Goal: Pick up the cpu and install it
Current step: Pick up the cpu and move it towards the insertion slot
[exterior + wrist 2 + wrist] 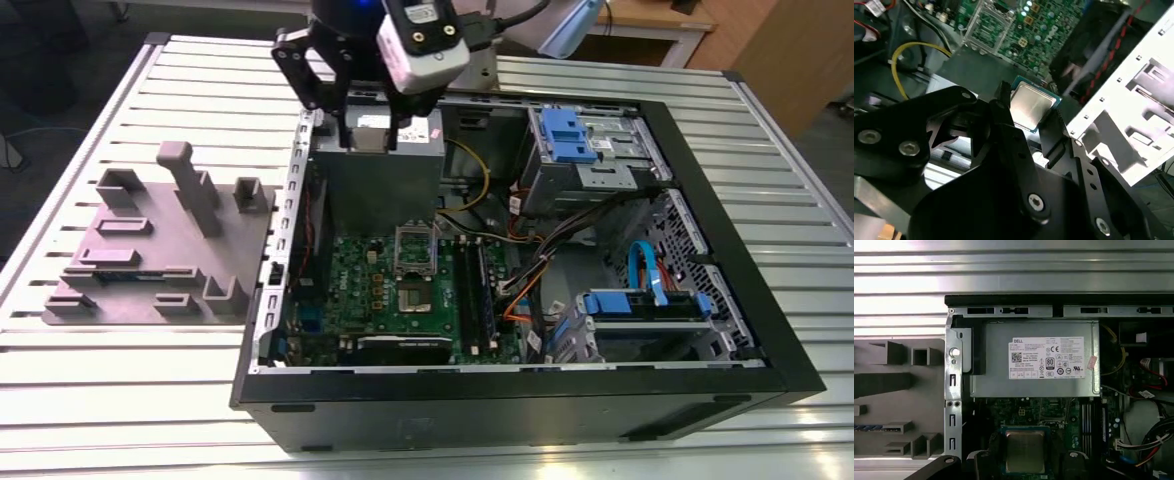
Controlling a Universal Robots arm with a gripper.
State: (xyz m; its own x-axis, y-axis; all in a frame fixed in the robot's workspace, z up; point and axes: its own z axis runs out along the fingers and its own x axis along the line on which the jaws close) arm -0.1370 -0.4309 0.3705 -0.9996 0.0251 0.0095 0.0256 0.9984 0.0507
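The cpu (1030,101), a small square chip with a silvery top and green rim, sits between the black fingers of my gripper (1029,109), which is shut on it. In the first wrist view the cpu (1025,449) hangs over the green motherboard (1054,412), just past the edge of the grey power supply (1034,385). In the exterior view my gripper (371,115) is high over the rear of the open computer case (694,200), above the power supply (380,190). The open socket (415,252) lies on the motherboard below and nearer the case front; the socket frame (985,22) also shows in the second wrist view.
A grey fixture plate (147,250) with upright pegs and slots stands at the exterior view's left on the slatted metal table (107,400). Inside the case are blue drive bays (574,135), bundled cables (534,270), memory sticks (478,290) and a yellow cable (901,60).
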